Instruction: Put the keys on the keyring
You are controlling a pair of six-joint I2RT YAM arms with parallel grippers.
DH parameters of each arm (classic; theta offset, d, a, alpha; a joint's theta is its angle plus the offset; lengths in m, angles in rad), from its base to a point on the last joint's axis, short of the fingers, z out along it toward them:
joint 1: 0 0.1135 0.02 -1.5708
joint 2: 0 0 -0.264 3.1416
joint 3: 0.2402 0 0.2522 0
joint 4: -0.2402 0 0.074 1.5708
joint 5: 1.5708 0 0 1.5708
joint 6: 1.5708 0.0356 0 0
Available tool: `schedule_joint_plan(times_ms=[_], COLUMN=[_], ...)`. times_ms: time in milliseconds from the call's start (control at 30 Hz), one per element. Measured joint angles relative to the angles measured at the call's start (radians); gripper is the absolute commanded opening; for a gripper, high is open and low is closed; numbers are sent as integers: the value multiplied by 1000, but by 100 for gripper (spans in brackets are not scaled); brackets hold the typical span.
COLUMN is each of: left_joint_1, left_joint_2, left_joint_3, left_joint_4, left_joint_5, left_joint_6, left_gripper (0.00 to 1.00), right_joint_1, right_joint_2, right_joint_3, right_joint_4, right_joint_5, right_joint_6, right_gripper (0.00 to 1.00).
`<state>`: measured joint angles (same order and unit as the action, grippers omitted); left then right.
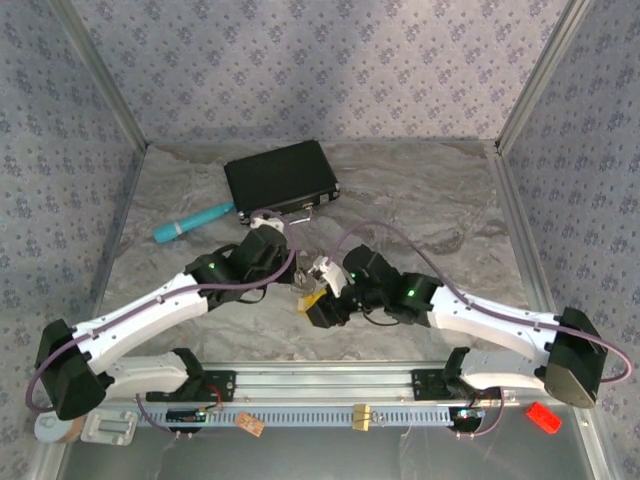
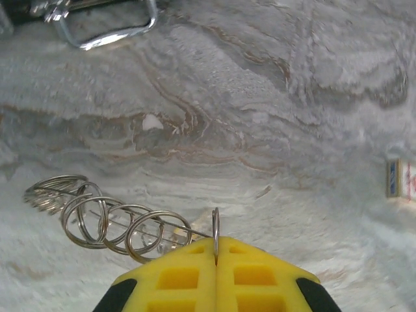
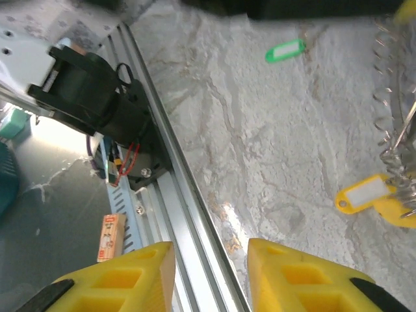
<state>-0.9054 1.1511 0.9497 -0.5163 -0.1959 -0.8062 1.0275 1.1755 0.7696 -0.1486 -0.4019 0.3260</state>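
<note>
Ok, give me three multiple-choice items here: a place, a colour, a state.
1. The black case lies: A) on the mat's far side; B) against the near rail; C) between the right fingers.
2. The tags in the right wrist view: A) red and blue; B) one green tag, one yellow tag; C) both white.
3. The left gripper is: A) wide open; B) shut on a thin metal ring; C) shut on a tag.

1 A, the top view shows it far from the arm bases. 2 B, the green one lies on the mat, the yellow one hangs from the held keyring. 3 B, the ring stands edge-on between closed jaws.
</note>
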Motion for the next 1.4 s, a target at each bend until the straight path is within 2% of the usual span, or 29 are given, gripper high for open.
schedule_joint_plan(times_ms=[133, 267, 467, 600, 667, 833, 933, 1133, 1400], left_joint_1=[0, 0, 0, 0, 0, 0, 0, 0, 0], left_joint_2=[38, 61, 63, 62, 61, 39, 22, -1, -33], left_joint_3=[56, 80, 87, 87, 87, 70, 50, -4, -39], left_joint_4=[-90, -172, -232, -251, -250, -240, -228, -169, -107], left_joint_5=[2, 17, 31, 40, 51, 77, 81, 113, 139], left_joint_6=[-253, -443, -634, -727, -767, -846, -875, -924, -981], left_gripper=[0, 0, 0, 0, 0, 0, 0, 0, 0], right_joint_1=[3, -10, -24, -24, -24, -19, -12, -12, -2], right_joint_2=[9, -41, -146, -160, -140, -61, -44, 41, 249], right_joint_3=[-65, -120, -213, -265, -282, -341, -358, -362, -369], right_joint_4=[56, 94, 191, 296, 373, 629, 701, 843, 1050], right_joint_5=[51, 107, 206, 221, 216, 217, 244, 250, 205], right_joint_6=[22, 22, -18, -29, 24, 323, 499, 740, 898], right_gripper=[36, 38, 40, 37, 34, 29, 25, 29, 35])
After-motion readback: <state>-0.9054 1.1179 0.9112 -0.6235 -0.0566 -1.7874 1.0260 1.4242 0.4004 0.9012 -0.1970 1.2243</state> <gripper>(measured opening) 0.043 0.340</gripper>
